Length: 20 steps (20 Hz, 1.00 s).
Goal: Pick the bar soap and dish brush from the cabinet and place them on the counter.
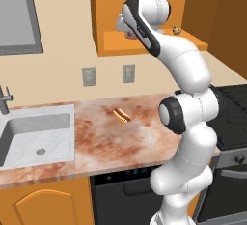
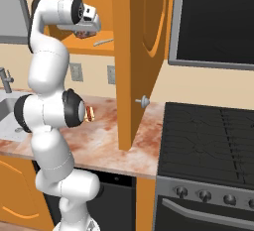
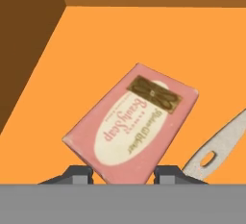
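Looking along the gripper (image 3: 122, 174), the bar soap (image 3: 130, 124) lies flat on the cabinet (image 3: 72, 50) floor, directly ahead. Its near corner sits between the two fingertips (image 3: 79, 172), which stand spread on either side; whether they already touch it I cannot tell. Its long axis runs diagonally, up to the right. The dish brush (image 3: 218, 146) handle lies just beside it, on the right.

My fingertips (image 3: 79, 172) hide the bar soap's (image 3: 132, 122) near edge; right of them, the dish brush (image 3: 218, 143) runs off frame
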Available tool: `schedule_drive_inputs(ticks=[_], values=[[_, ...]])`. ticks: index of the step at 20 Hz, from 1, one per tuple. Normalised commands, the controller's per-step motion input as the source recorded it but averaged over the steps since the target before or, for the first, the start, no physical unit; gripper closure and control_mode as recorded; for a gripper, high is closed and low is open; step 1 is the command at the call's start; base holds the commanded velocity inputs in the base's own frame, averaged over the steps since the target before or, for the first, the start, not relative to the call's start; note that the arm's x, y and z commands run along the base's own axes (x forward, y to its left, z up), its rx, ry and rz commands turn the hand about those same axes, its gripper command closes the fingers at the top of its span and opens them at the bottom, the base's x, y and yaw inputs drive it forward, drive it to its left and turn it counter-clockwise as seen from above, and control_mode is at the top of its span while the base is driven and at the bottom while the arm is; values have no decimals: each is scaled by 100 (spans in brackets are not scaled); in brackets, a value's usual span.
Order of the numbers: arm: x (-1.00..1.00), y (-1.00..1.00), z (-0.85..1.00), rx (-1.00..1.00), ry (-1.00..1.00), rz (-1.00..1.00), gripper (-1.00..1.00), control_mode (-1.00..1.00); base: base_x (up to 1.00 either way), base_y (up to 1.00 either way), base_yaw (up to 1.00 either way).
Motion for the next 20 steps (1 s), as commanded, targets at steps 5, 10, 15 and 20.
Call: schedule_drive_inputs(ticks=[5,10,15,20], values=[[-36,-1,0,0,-2,0,100,-100,0,0,0],[-42,0,0,0,-4,0,100,-100,0,0,0],[-43,0,0,1,-4,0,100,-100,0,0,0],[-46,0,0,2,-4,0,100,-100,0,0,0]])
